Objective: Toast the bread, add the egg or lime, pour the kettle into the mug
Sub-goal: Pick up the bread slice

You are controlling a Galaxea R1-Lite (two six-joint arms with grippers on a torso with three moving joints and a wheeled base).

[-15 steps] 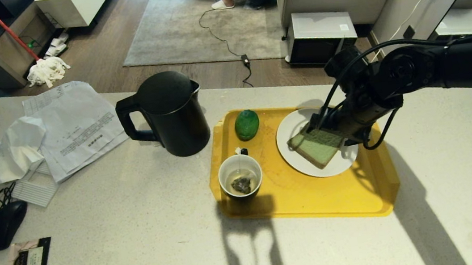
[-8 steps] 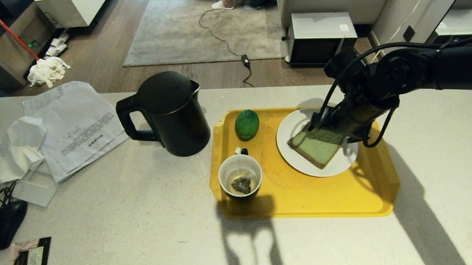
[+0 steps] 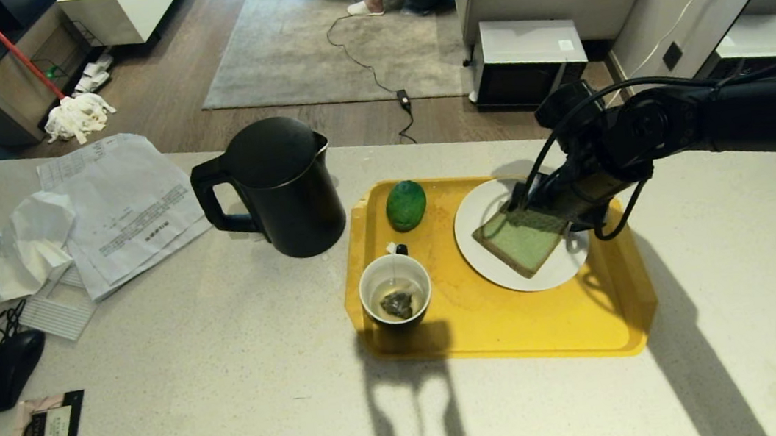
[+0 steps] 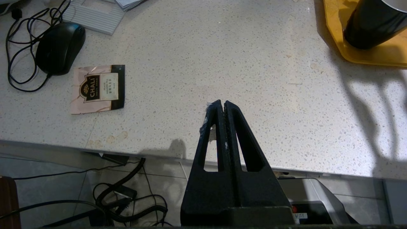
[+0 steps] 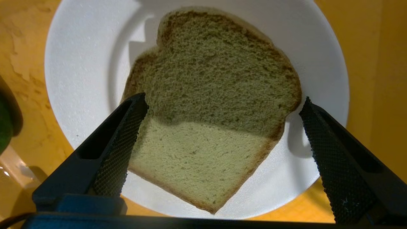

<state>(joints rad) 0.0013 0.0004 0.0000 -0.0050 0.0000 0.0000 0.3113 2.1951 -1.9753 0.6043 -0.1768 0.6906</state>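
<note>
Right wrist view shows the right gripper [image 5: 222,105] directly above the bread [image 5: 211,105], jaws spread wide to either side of the slice and holding nothing. The bread lies flat on the white plate [image 3: 565,270], which rests on the yellow tray [image 3: 490,324].

Left gripper [image 4: 221,108] hangs by the near counter edge, well apart from the tray, jaws pressed together and empty.

Risks, as judged:
- The slice lies flat, so a shallow closure could skate over the crust and pinch nothing.
- An off-centre closure could push the slice or the plate sideways on the tray.
- A hard squeeze could crush or tear the soft crumb.

Count, head view:
- bread: one
- plate: one
- tray: one
- lime [image 3: 406,205]: one, on the tray's far left corner
- mug [image 3: 396,299]: one, on the tray's near left, a tea bag inside
- kettle [image 3: 273,187]: one, on the counter just left of the tray
- egg: none visible
- toaster: none visible
</note>
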